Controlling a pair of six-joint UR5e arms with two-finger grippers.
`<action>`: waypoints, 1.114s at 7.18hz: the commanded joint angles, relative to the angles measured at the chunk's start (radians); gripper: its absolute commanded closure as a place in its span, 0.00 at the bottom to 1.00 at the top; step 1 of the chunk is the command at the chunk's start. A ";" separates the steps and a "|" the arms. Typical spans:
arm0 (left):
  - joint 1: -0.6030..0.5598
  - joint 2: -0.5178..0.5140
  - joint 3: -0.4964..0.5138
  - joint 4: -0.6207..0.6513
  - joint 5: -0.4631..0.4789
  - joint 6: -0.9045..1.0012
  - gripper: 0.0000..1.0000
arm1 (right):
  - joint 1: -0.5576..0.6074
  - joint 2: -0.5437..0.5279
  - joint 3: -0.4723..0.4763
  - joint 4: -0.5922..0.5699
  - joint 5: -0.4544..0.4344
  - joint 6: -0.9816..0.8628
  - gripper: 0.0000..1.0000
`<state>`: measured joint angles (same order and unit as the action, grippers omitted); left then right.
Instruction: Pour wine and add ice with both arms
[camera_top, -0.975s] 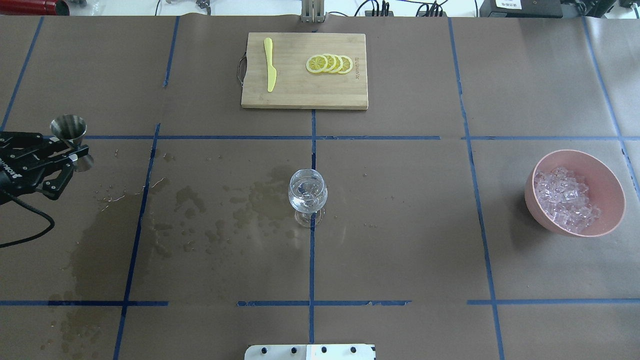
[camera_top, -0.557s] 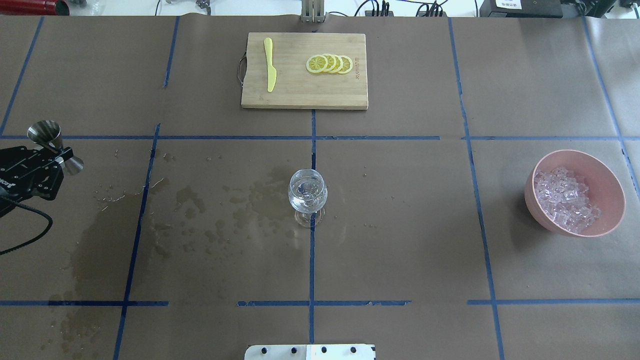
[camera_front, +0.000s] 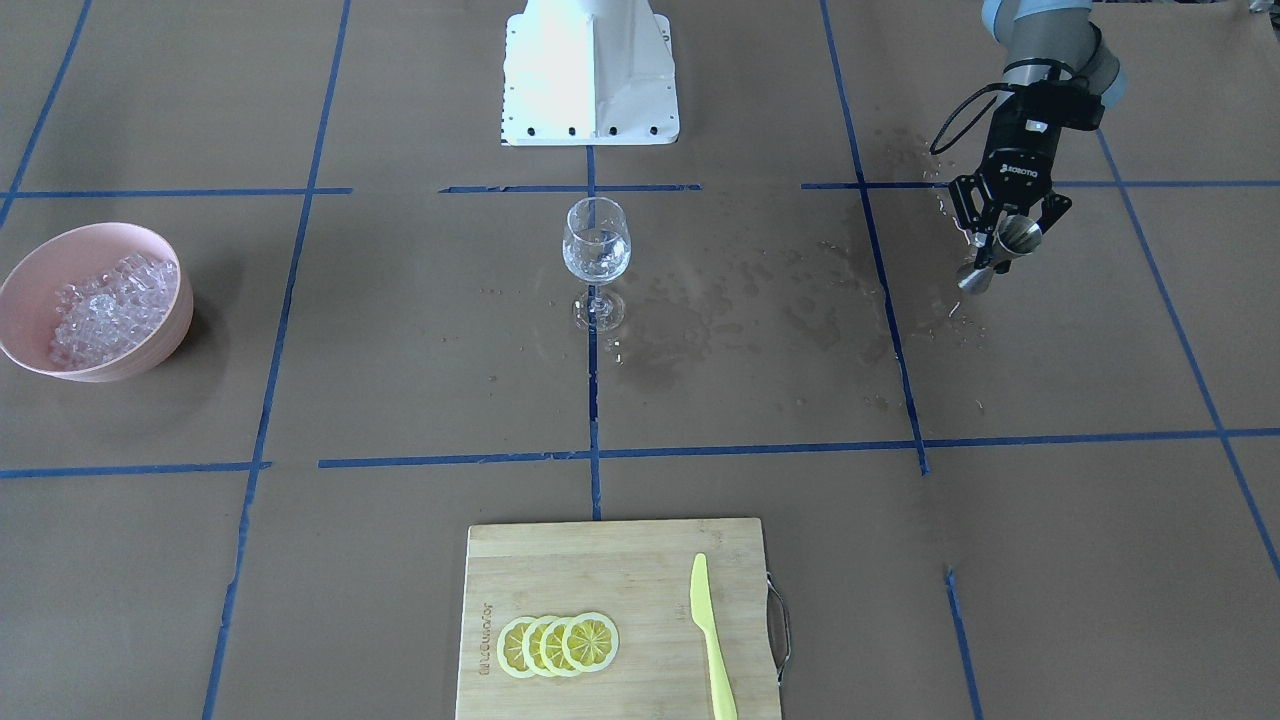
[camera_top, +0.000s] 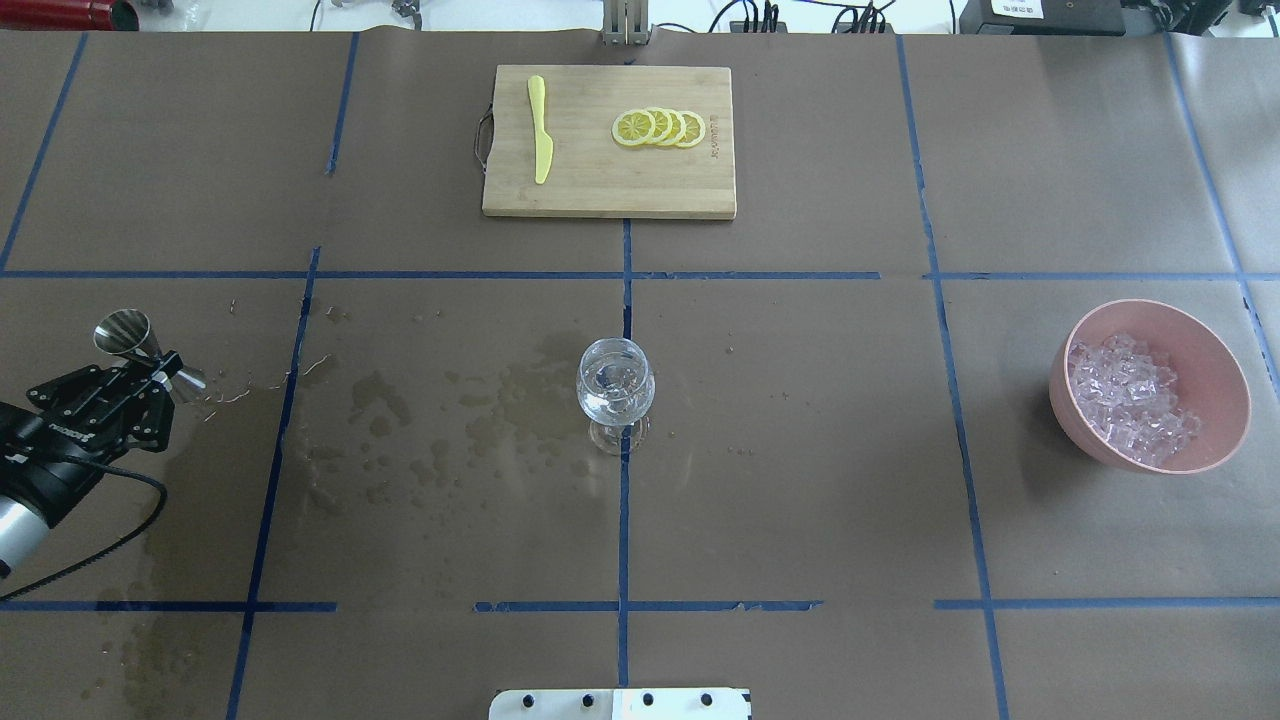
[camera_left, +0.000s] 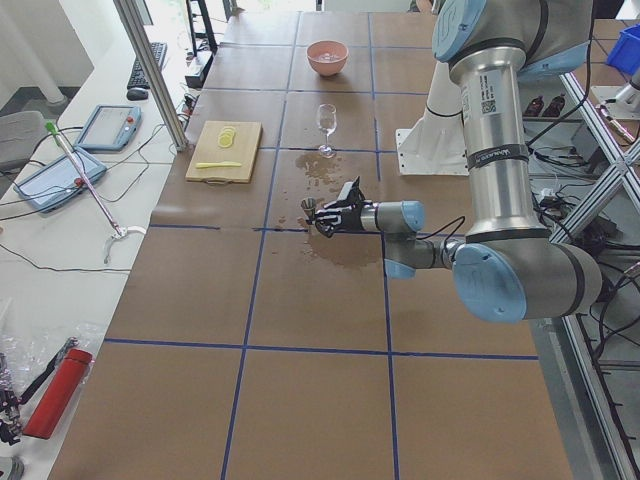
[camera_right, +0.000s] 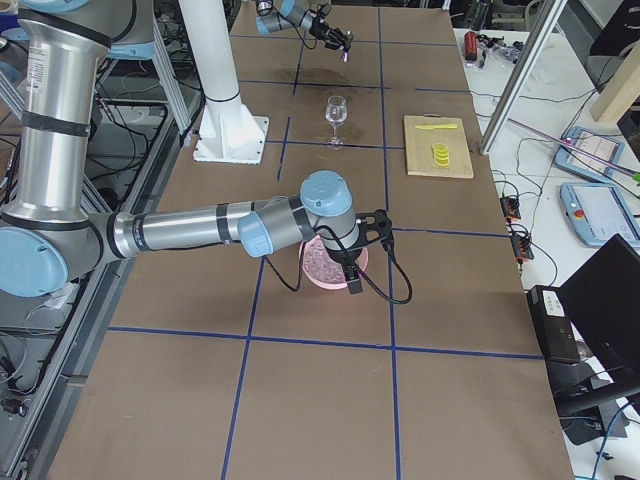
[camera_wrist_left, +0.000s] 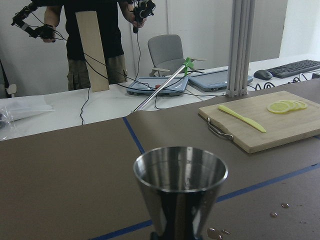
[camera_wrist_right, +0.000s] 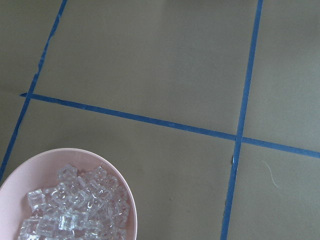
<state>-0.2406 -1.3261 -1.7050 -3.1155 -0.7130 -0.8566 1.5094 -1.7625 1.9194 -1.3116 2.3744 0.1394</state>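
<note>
My left gripper (camera_top: 160, 373) is shut on the waist of a steel jigger (camera_top: 128, 335) and holds it low over the table's left part; it also shows in the front view (camera_front: 1001, 248). In the left wrist view the jigger's cup (camera_wrist_left: 180, 182) looks empty. The wine glass (camera_top: 616, 392) stands at the table's middle with a little clear wine (camera_front: 596, 262) in it. The pink bowl (camera_top: 1215, 345) at the right holds a heap of ice (camera_top: 1128, 395). My right gripper (camera_right: 354, 286) hangs over that bowl; I cannot tell whether it is open. The right wrist view shows the ice (camera_wrist_right: 75, 212) in a corner and mostly bare, taped paper.
Wet patches (camera_top: 200, 460) darken the brown paper between the jigger and the glass. A wooden cutting board (camera_top: 600, 185) at the far middle carries lemon slices (camera_top: 660, 128) and a yellow knife (camera_top: 540, 130). The robot's white base plate (camera_top: 620, 703) is at the near edge.
My left gripper has carried the jigger first left, then toward the near side of the table and a little right, turning as it went. Glass and bowl have not moved.
</note>
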 joint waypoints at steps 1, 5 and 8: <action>0.072 -0.103 0.118 -0.002 0.117 -0.126 1.00 | 0.000 0.001 0.001 0.000 0.000 -0.001 0.00; 0.112 -0.122 0.148 0.005 0.182 -0.121 1.00 | 0.000 0.003 0.001 0.000 0.000 -0.001 0.00; 0.133 -0.122 0.162 0.011 0.184 -0.119 1.00 | 0.000 0.003 0.001 0.000 -0.001 -0.001 0.00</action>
<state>-0.1143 -1.4480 -1.5485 -3.1060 -0.5298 -0.9760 1.5094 -1.7595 1.9205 -1.3116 2.3733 0.1381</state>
